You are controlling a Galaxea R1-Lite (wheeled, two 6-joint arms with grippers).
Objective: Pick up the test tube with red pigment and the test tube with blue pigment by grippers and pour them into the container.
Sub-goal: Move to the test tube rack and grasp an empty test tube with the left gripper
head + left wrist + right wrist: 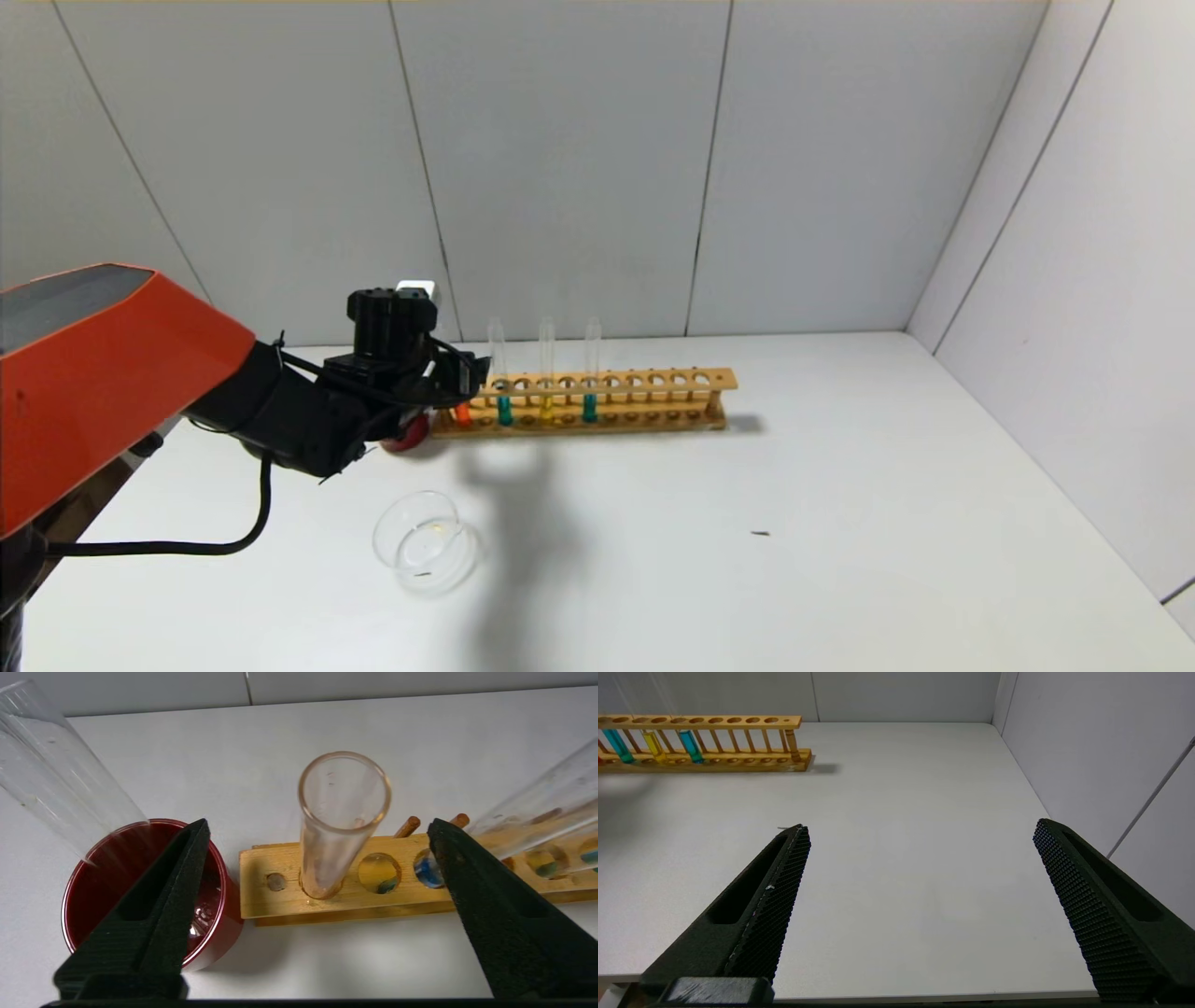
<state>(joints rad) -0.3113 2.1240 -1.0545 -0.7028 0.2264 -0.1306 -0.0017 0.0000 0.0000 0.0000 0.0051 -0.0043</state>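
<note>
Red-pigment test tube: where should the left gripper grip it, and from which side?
Grip the test tube with red pigment on its bare glass above the wooden rack, from the front. It stands upright at the rack's end; the open left gripper already straddles it.

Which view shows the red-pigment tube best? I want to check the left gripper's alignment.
The left wrist view: the test tube with red pigment stands in the rack between the open left gripper fingers. The head view shows only its orange bottom; the right wrist view barely catches it.
</note>
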